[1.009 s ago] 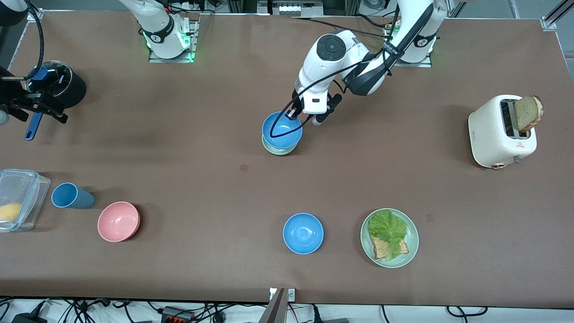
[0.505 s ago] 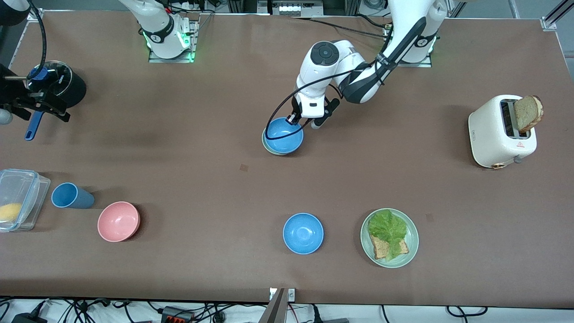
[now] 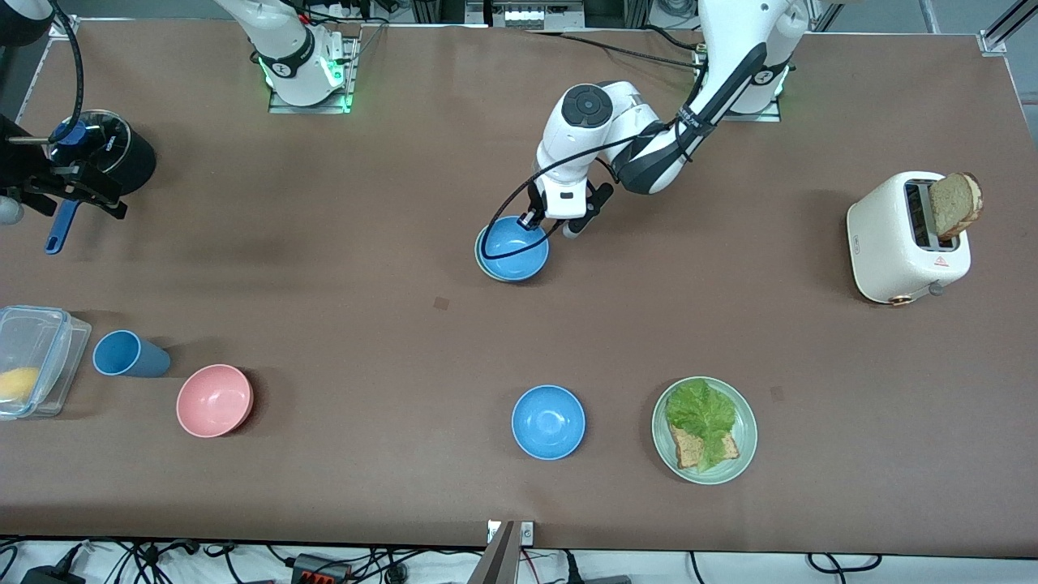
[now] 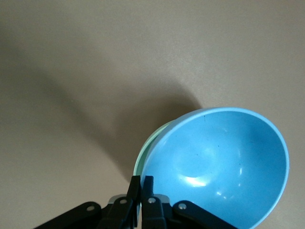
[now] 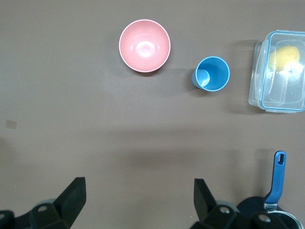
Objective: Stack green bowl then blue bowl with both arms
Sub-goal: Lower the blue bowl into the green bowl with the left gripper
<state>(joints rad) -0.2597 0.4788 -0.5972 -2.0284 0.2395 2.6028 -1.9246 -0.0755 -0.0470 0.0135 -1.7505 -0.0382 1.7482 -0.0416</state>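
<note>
Right gripper (image 3: 61,191): high over the right arm's end of the table, above a black pot (image 3: 113,158) with a blue-handled utensil (image 3: 58,231); fingers (image 5: 71,195) spread wide, holding nothing; this arm waits.
Clear container (image 3: 32,357): holds something yellow, beside a blue tumbler (image 3: 126,354) and a pink bowl (image 3: 215,400).
Blue bowl (image 3: 512,247): sits tilted inside the green bowl (image 3: 480,261), mid-table.
Left gripper (image 3: 531,219): pinched tight on the blue bowl's rim.
Second blue bowl (image 3: 548,422): nearer the front camera, beside a green plate (image 3: 748,430) of lettuce and bread.
Toaster (image 3: 904,243): white, a bread slice (image 3: 955,203) sticking up.
</note>
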